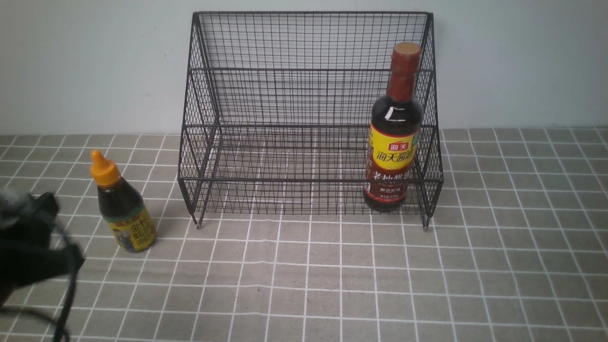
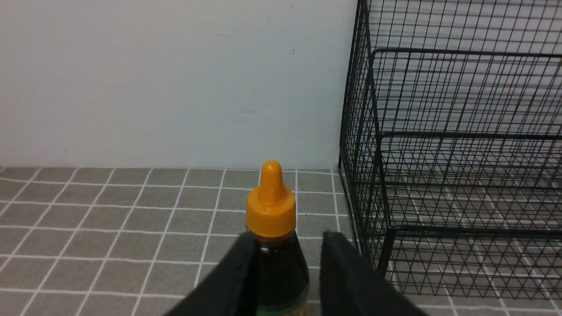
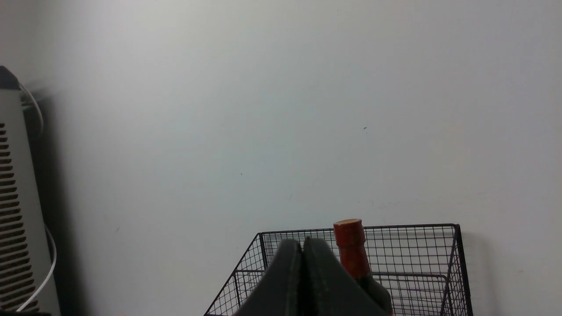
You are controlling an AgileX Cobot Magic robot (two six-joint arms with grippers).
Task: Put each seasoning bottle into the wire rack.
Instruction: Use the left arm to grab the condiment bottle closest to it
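Nearest the front camera, at lower left: left arm (image 1: 28,256), black and blurred, well above the grid-patterned tablecloth (image 1: 332,285). Left gripper (image 2: 290,240) checked from its wrist view: fingers (image 2: 237,276) parted, with the short squat bottle (image 1: 124,209) framed between them. No clamp observed. From the front, the arm stops short of the bottle and is apart from it.

Short squat bottle: orange pointed nozzle cap, dark sauce, yellow label. Standing on the tablecloth outside the wire rack (image 1: 304,71), on the robot's left of it, near the left front foot. Not yet racked.

Tall bottle (image 1: 394,137): brown-red cap and neck, dark sauce, yellow label with red band. Upright inside the wire rack, on the lower tier at its right end, behind the low front rail and close to the right sloping side. Contact with that side not determinable.

Right gripper (image 3: 303,245), seen from its wrist view only: fingers pressed flat together. Facing the pale wall (image 3: 281,109) and the rack's top edge, with the tall bottle's cap visible just past the fingertips.
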